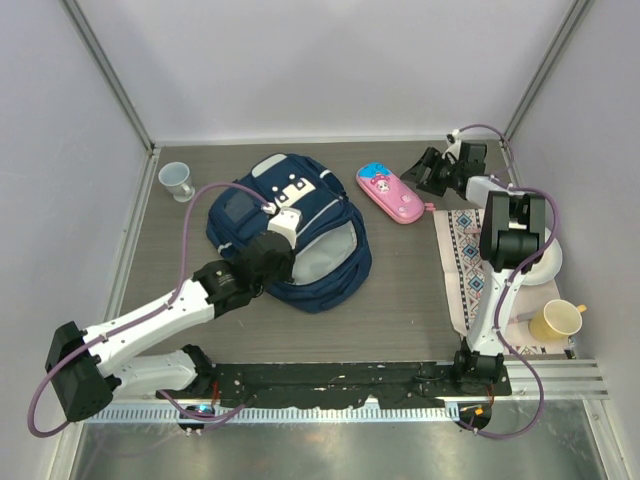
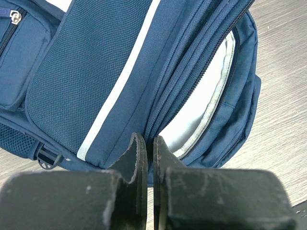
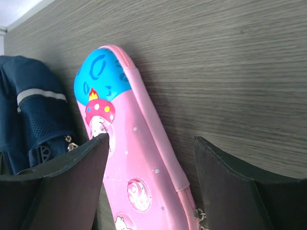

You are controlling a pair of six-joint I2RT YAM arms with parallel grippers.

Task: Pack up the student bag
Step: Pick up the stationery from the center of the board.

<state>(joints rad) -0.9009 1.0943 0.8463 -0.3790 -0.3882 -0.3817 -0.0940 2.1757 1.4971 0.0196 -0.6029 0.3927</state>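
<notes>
Navy student bag (image 1: 300, 215), overhead: lying left of centre on the grey worktop (image 1: 400, 300), mouth gaping to the right, pale lining (image 1: 330, 258) exposed.
Pink pencil case (image 1: 390, 193), overhead: flat just right of the bag, not touching it, with the right jaws near its far end.
Clutter, overhead: patterned cloth (image 1: 462, 260) and yellow cup (image 1: 555, 320) beside the right arm's base (image 1: 478, 362); likely to be clipped by a wide elbow swing back toward the bag.
Left jaws, left wrist view: pressed together at the rim of the bag's mouth, seemingly pinching a thin fold of fabric.
Hazard there: slim hold, easily lost under any tug; mouth then sagging shut, blocking entry.
Right jaws, right wrist view: spread wide, holding nothing; one finger (image 3: 57, 187) over the case's face, the other (image 3: 240, 187) over bare worktop.
Hazard there: off-centre closing, squeezing only the smooth edge; case skidding aside or tipping out on the lift.
Hazard at the bag: long case catching on the zip (image 2: 211, 91) if brought in crosswise.
</notes>
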